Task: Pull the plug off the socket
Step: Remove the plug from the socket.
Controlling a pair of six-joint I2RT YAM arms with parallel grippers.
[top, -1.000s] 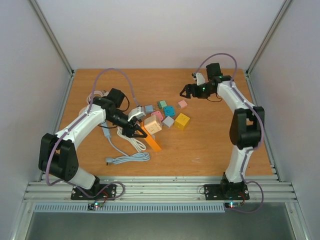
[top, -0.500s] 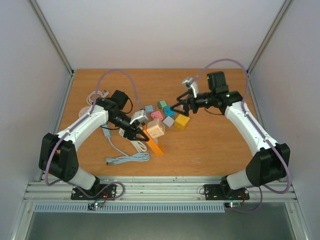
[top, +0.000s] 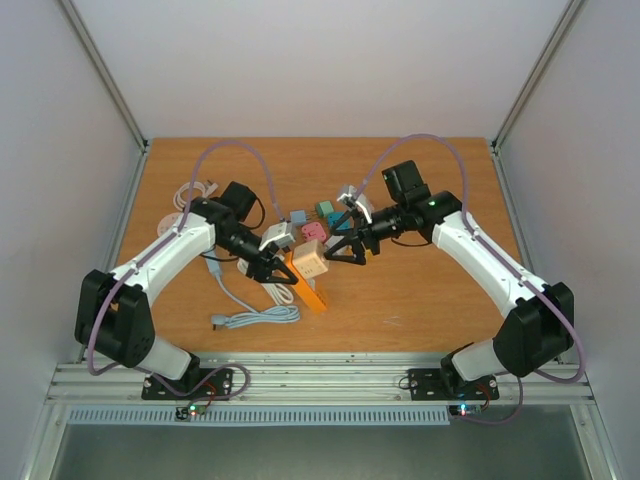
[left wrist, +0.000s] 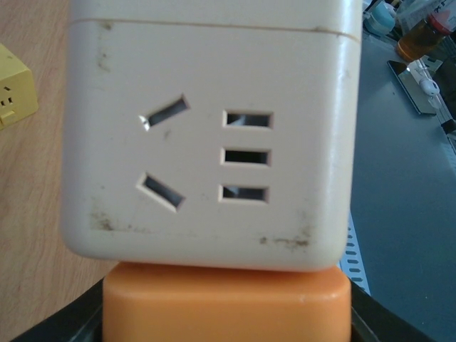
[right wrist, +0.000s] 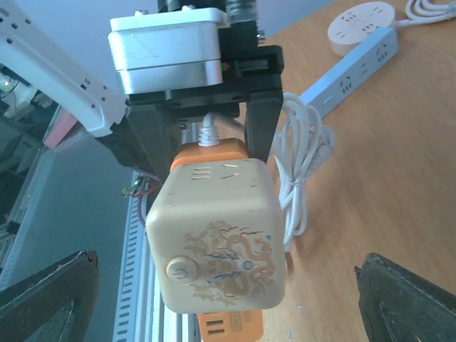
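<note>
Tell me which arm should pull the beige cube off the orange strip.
Right: right gripper is open, facing the beige cube; left gripper is clamped on the orange strip, bracing it.

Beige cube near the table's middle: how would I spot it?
Start at the wooden table, follow the left arm to its jaws. The beige cube sits there on an orange strip; unlike the small coloured cubes behind, it bears a brown print and a round button.

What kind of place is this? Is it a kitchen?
Probably a robot lab test bench: a left arm and right arm bolted to a metal rail, a wooden table boxed in by plain white walls, and coloured socket cubes.
</note>
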